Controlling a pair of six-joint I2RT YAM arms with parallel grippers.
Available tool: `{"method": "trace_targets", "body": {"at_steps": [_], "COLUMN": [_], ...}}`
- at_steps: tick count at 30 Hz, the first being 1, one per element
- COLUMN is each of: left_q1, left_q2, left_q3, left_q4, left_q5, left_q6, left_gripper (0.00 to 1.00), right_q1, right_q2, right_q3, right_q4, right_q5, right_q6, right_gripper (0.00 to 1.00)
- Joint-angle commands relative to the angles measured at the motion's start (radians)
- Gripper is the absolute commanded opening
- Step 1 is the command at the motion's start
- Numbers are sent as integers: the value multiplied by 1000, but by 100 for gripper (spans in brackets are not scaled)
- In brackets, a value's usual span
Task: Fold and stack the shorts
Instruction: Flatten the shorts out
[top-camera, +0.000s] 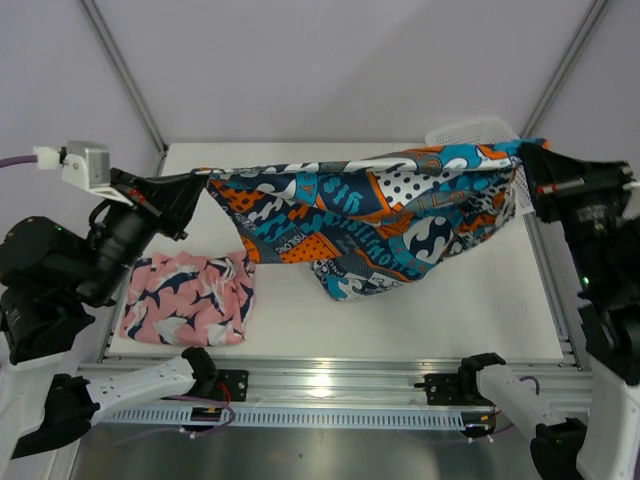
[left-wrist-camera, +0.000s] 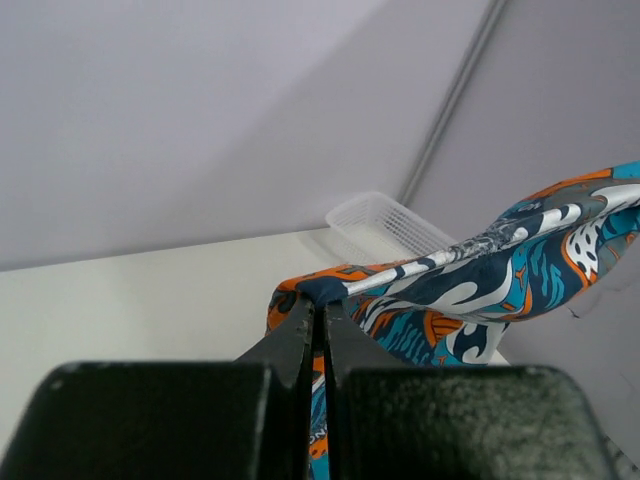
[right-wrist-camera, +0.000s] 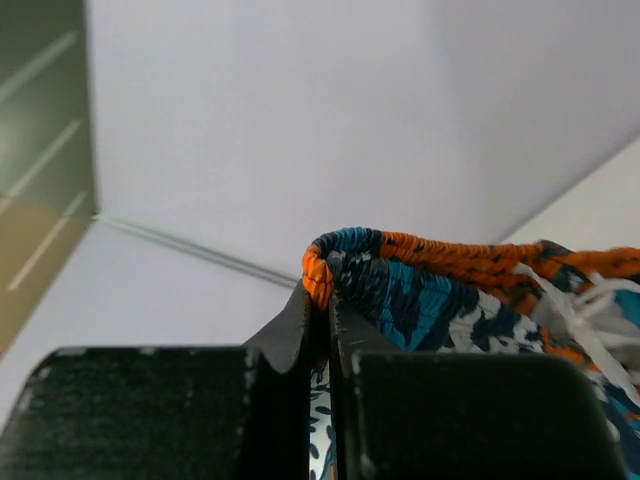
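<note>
The blue, teal, orange and white patterned shorts (top-camera: 380, 215) hang stretched in the air between both arms, sagging toward the table in the middle. My left gripper (top-camera: 200, 183) is shut on their left corner (left-wrist-camera: 325, 290). My right gripper (top-camera: 528, 165) is shut on the gathered orange waistband (right-wrist-camera: 330, 268) at the right end. The pink shorts with navy-and-white shapes (top-camera: 190, 297) lie folded on the table at the near left, below the left arm.
A white mesh basket (top-camera: 478, 133) stands at the back right, partly behind the raised shorts; it also shows in the left wrist view as the basket (left-wrist-camera: 385, 228). The white table (top-camera: 450, 310) is bounded by a metal rail (top-camera: 330, 378) at its near edge.
</note>
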Motion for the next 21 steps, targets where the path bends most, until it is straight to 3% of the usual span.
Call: {"method": "trace_targets", "body": {"at_steps": [1, 8, 12, 15, 16, 17, 19, 21], "left_q1": [10, 10, 52, 273, 418, 491, 630, 684], "left_q2": [-52, 4, 46, 93, 127, 144, 184, 221], "left_q3": [106, 49, -53, -38, -38, -40, -9, 29], "left_q4": [-67, -80, -4, 2, 23, 35, 57, 43], "left_q5": [-9, 45, 54, 285, 451, 526, 637, 663], "left_q6": [11, -99, -125, -160, -174, -200, -222, -225], "left_gripper": [0, 0, 0, 0, 0, 0, 0, 0], "right_q1": [-14, -13, -13, -13, -16, -18, -21, -27], "right_q2": [-84, -116, -55, 35, 66, 124, 167, 226], "right_q3": [-36, -96, -177, -214, -199, -189, -194, -180], "right_q4": [-23, -77, 4, 109, 135, 156, 280, 343], "right_q5": [26, -46, -140, -203, -232, -255, -343, -373], "right_q6": [59, 118, 148, 150, 153, 158, 159, 173], "right_gripper": [0, 0, 0, 0, 0, 0, 0, 0]}}
